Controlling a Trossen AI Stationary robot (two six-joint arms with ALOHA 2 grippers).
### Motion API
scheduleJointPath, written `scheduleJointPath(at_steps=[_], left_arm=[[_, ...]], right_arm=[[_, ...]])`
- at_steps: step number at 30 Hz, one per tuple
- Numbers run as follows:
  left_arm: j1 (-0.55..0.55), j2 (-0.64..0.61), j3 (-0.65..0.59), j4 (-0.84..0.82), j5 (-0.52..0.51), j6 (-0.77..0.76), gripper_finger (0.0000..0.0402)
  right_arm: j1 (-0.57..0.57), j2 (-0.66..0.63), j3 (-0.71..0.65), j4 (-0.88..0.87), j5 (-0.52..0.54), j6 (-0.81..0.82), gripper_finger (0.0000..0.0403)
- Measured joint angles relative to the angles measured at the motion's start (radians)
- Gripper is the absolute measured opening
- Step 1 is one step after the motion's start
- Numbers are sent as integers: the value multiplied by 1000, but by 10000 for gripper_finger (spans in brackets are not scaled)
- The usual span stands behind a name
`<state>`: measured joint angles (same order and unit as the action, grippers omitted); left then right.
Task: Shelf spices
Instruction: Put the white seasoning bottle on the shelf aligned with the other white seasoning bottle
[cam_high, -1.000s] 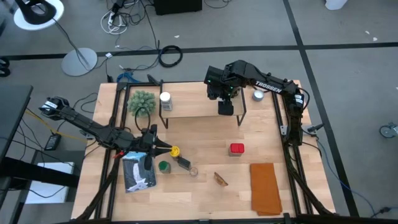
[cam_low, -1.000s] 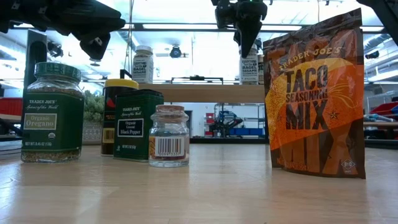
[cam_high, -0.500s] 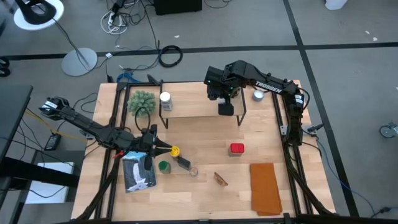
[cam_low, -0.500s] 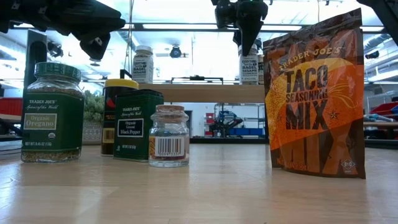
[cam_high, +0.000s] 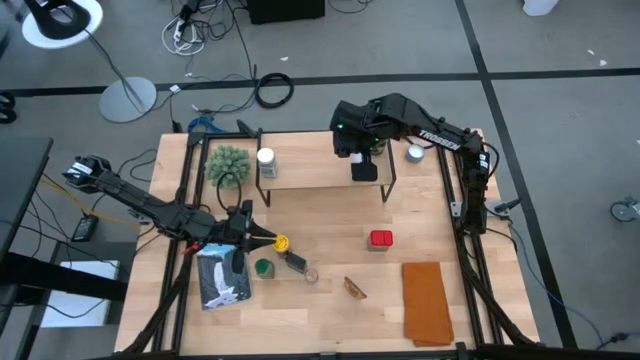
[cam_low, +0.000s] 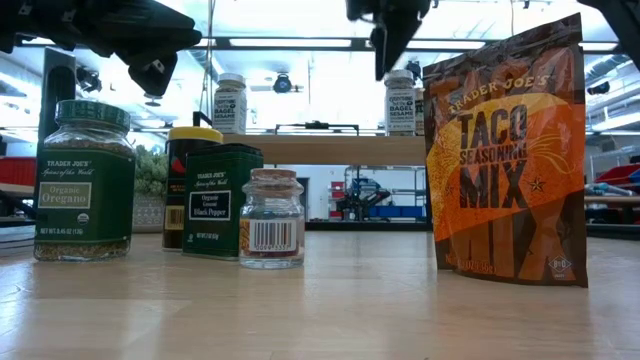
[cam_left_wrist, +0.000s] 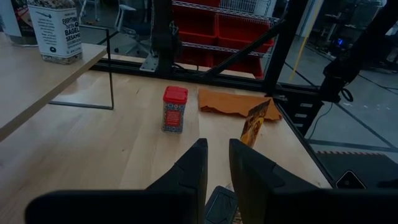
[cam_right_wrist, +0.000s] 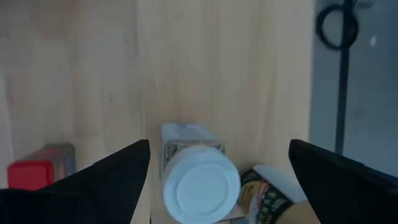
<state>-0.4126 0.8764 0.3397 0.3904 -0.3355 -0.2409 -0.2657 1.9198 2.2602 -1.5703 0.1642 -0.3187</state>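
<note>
Right gripper (cam_right_wrist: 211, 163) now fully spread, lifted clear above white-lidded jar (cam_right_wrist: 200, 183); jar released, upright at shelf (cam_high: 310, 172) right end; 3 jars shelved; left gripper (cam_left_wrist: 214, 165) nearly closed, empty, beside yellow-lidded jar (cam_high: 282, 242); remaining spices off shelf.

The taco seasoning bag (cam_low: 508, 150) hides the shelf's (cam_low: 330, 148) right end.

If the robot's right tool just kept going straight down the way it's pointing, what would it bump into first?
Probably the white-lidded jar on the shelf. The right tool hangs open above the shelf, pointing down, and its wrist view shows that jar's lid between its fingers. How much gap remains above the lid is hard to tell.
</note>
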Motion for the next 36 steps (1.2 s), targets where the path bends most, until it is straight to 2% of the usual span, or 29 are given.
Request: scheduleJointPath(at_steps=[4, 8, 14, 17, 20, 24, 29, 33, 36], left_arm=[[0, 0, 0, 0, 0, 0, 69], [0, 0, 0, -1, 0, -1, 69], [0, 0, 0, 0, 8, -1, 69], [0, 0, 0, 0, 8, -1, 69], [0, 0, 0, 0, 8, -2, 69], [0, 0, 0, 0, 8, -3, 69], [0, 0, 0, 1, 8, -7, 69], [0, 0, 0, 10, 8, -7, 69], [0, 0, 0, 8, 8, -7, 69]], right_arm=[[19, -4, 96, 1, -18, 2, 378], [39, -85, 78, 18, -93, 25, 378], [88, -218, 75, 4, -177, 191, 378], [149, -289, 65, 24, -141, 240, 380], [226, -361, 0, 44, 0, 325, 379], [352, -491, -190, 141, 203, 450, 378], [493, -689, -598, 367, 341, 590, 378], [578, -845, -958, 630, 409, 674, 378], [617, -932, -1189, 854, 417, 652, 377]])
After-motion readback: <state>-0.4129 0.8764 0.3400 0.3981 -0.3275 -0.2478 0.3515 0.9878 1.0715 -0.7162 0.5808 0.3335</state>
